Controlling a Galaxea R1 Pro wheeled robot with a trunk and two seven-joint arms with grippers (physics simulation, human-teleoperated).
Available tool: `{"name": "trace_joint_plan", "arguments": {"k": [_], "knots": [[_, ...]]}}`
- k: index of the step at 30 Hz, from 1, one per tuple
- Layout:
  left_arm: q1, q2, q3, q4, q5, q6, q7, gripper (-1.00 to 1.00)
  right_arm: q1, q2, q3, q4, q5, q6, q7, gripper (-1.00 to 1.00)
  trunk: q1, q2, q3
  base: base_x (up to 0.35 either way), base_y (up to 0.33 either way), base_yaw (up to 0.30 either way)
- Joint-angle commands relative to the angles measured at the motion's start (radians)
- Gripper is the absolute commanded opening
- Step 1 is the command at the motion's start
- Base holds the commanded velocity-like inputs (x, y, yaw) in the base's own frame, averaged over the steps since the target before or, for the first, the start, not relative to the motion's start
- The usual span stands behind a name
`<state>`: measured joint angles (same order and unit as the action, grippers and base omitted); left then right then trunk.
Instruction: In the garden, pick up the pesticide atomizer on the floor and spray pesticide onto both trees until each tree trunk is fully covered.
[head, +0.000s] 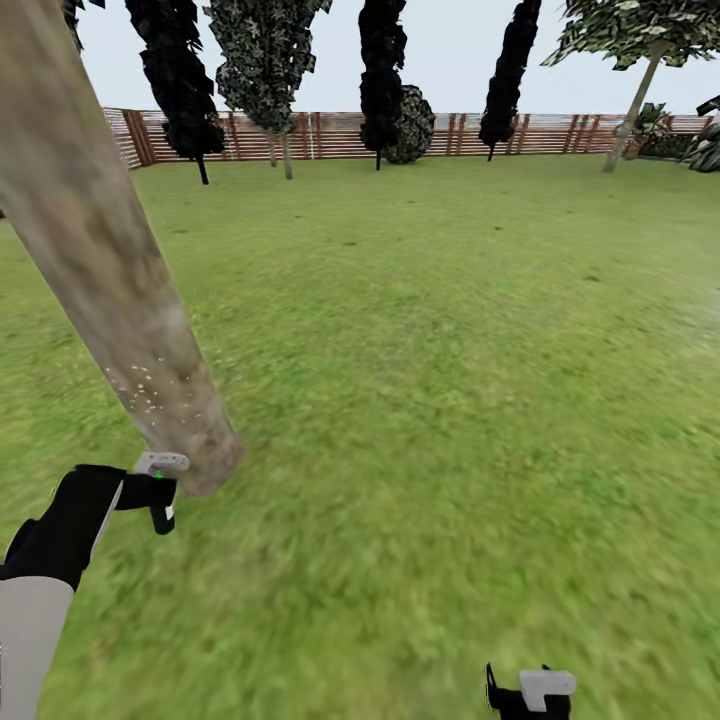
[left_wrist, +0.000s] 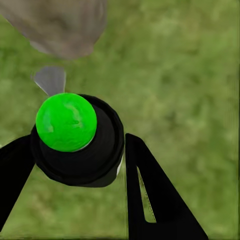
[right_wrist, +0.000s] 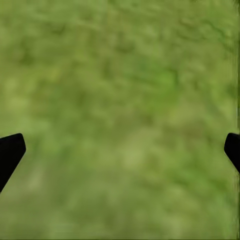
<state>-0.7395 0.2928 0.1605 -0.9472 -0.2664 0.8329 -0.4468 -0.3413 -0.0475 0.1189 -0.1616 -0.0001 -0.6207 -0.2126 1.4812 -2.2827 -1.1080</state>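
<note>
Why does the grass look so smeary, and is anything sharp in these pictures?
Head view: near lawn smeared, far fence crisper, no cast shadows. Left wrist view: green-topped atomizer sharp, trunk and grass soft. Right wrist view: grass blurred throughout.

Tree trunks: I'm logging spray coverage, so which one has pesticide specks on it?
The thick pale leaning trunk beside the left hand, with whitish specks near its base. The far thin-trunked tree by the fence shows none.
</note>
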Motion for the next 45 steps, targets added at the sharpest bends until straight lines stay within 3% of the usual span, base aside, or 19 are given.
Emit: {"name": "trace_joint_plan", "arguments": {"k": [1, 13, 33, 36, 41, 42, 45], "knots": [[-0.001, -0.003, -0.001, 0.001, -0.01, 0.003, -0.007, -1.0, -0.001, -0.001, 0.008, 0.001, 0.0, -0.001, -0.008, 1.0, 0.0, 0.0, -0.001, 0.145, -0.25, 0.01], [-0.001, -0.003, -0.002, 0.019, -0.011, 0.002, -0.003, -1.0, 0.0, -0.002, 0.007, 0.001, 0.0, -0.001, -0.008, 1.0, 0.0, 0.0, -0.001, 0.232, -0.179, 0.024], [-0.02, -0.012, 0.0, -0.004, -0.008, 0.003, 0.015, -1.0, -0.001, 0.005, 0.009, -0.002, -0.002, -0.001, -0.008, 1.0, 0.0, 0.0, -0.001, 0.003, -0.272, 0.274], [-0.021, -0.008, 0.001, -0.04, -0.008, 0.007, 0.014, -1.0, -0.001, 0.008, 0.008, -0.007, -0.003, -0.001, -0.008, 1.0, 0.0, 0.0, -0.001, 0.0, -0.273, 0.258], [-0.113, -0.018, -0.002, -0.046, -0.007, 0.024, 0.013, -1.0, -0.001, 0.003, 0.009, -0.003, -0.002, -0.001, -0.007, 1.0, 0.0, 0.0, -0.001, 0.018, -0.273, 0.023], [-0.134, -0.018, -0.002, -0.046, -0.008, 0.061, 0.013, -1.0, -0.001, 0.002, 0.01, -0.003, -0.002, -0.001, -0.007, 1.0, 0.0, 0.0, -0.001, 0.112, -0.272, 0.001], [-0.14, -0.013, -0.003, -0.047, -0.01, 0.087, 0.015, -1.0, -0.001, 0.001, 0.01, -0.003, -0.001, -0.001, -0.008, 1.0, 0.0, 0.0, -0.001, 0.17, -0.243, 0.0]]}}
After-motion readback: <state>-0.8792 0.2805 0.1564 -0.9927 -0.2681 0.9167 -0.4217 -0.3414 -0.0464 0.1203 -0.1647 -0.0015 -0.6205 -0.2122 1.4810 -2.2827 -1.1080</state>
